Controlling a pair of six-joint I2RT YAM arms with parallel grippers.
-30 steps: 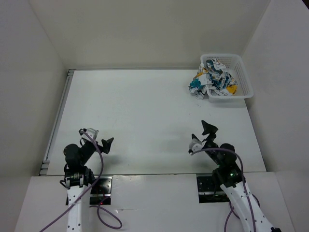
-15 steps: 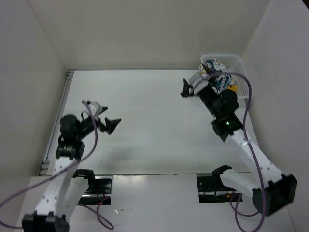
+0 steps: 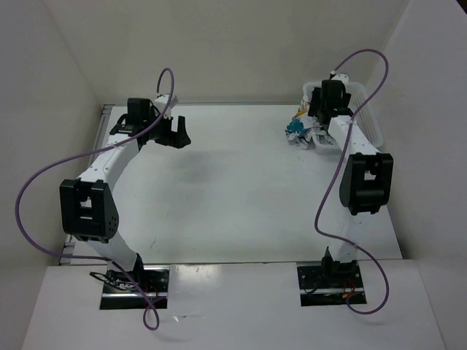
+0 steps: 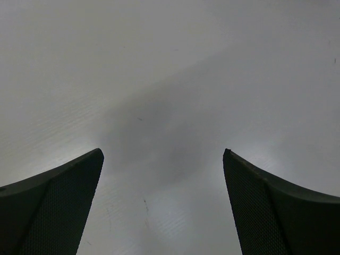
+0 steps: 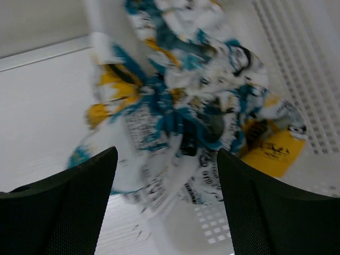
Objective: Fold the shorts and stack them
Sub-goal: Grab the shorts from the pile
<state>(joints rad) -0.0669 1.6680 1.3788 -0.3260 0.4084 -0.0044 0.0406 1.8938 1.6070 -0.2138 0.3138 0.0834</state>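
White table (image 3: 219,189): shorts (image 5: 180,106) bunched in basket (image 5: 303,64), 1 o'clock. Right gripper (image 5: 167,154) hovered above, wide open, empty; left gripper (image 4: 163,154) likewise, 11 o'clock. Step: first grab; next called for descent, pinch.

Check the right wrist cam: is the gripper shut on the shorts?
No, the right gripper is open, its fingers wide apart over the shorts crumpled in the basket.
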